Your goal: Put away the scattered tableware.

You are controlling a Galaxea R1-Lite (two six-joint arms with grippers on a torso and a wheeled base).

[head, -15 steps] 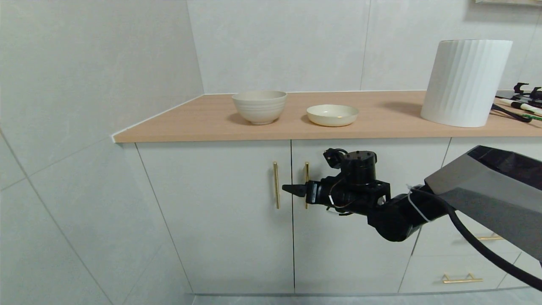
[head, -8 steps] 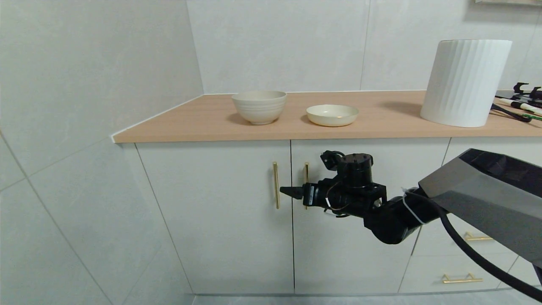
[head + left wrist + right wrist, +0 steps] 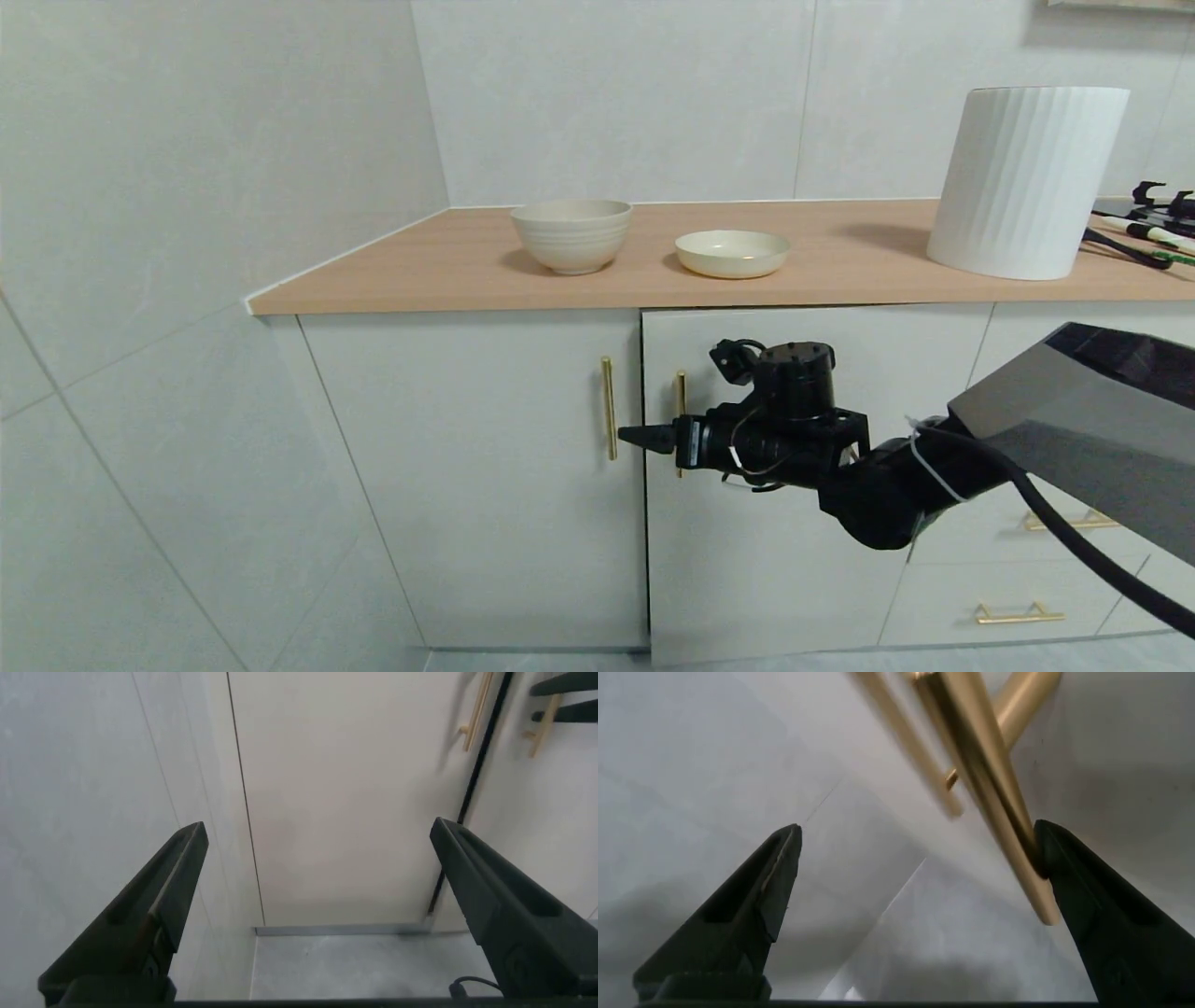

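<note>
1. Since the earlier frames the right door (image 3: 794, 579) has come off flush: a dark gap now shows along its top and handle-side edge, and the right pincer (image 3: 644, 436) has drawn back slightly with the door handle (image 3: 681, 420).
2. Step in hand, as a guess: opening the cabinet so the tableware can go inside. This is early in the task, with nothing stowed yet.
3. To do it well, keep the handle seated against the finger, pull along the door's arc rather than straight out, and go slow so the finger does not slip off the bar.
4. Right pincer (image 3: 917, 835): fingers spread wide, not pinching. The gold door handle (image 3: 990, 775) lies against the inner face of one finger, hooked rather than gripped.
5. Left pincer (image 3: 320, 831): spread and holding nothing, low down and facing the cabinet front.
6. Bowl (image 3: 571, 233) and dish (image 3: 733, 253) sit on the tabletop (image 3: 840, 271), above the right pincer and well apart from it. The bowl is above its tip, the dish above its wrist.
</note>
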